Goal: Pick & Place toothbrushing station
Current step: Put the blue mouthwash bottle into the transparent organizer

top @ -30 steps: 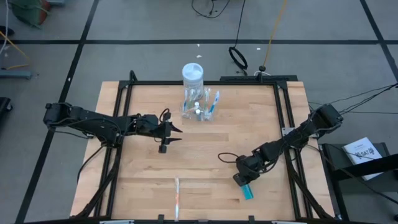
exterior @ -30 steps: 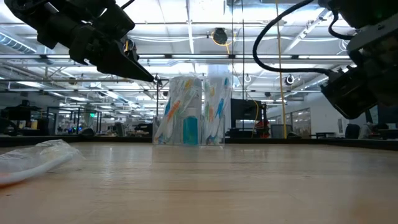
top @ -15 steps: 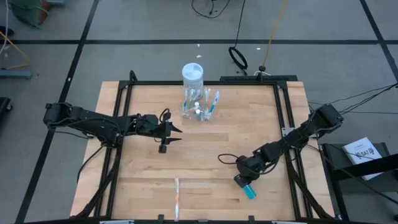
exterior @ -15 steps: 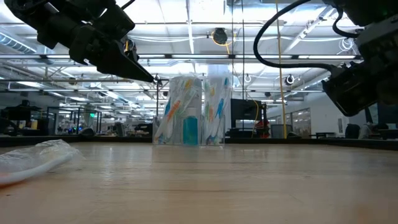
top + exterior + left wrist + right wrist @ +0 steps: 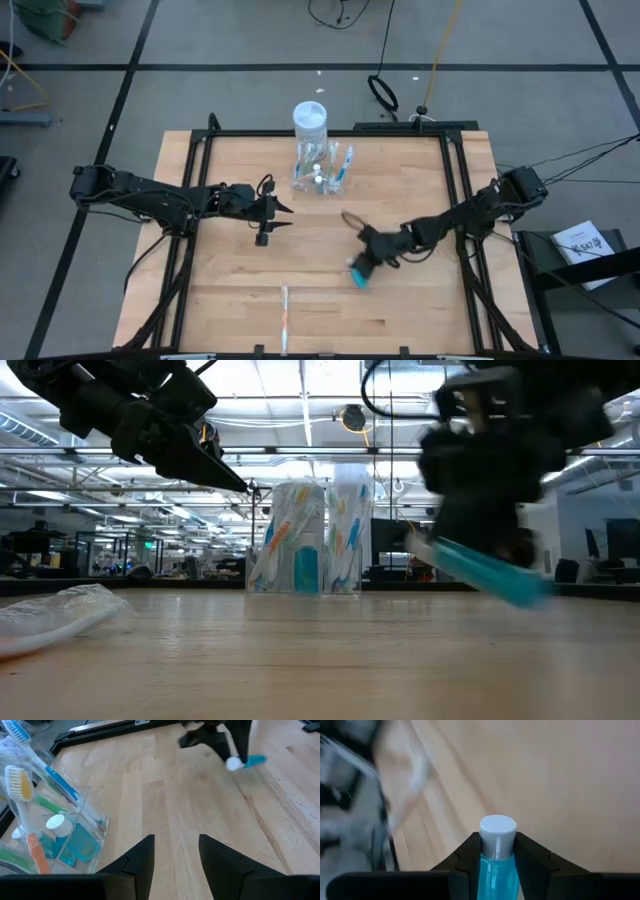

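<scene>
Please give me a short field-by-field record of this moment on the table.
right gripper: fingers shut on blue tube with white cap, lifted above the table
left gripper: fingers open, empty, waiting left of centre
toothbrushing station: clear holder with brushes, at far edge
white jar: just behind the station
wrapped toothbrush: lying near front edge

Right claw (image 5: 478, 565) and its blue tube (image 5: 487, 573) are motion-blurred.

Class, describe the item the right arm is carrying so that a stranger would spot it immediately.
Start at the wooden table, then find the right gripper near its middle. Clamped between its fingers is a small blue tube with a white cap. Unlike the toothbrushes standing in the clear holder, it is off the table.
</scene>
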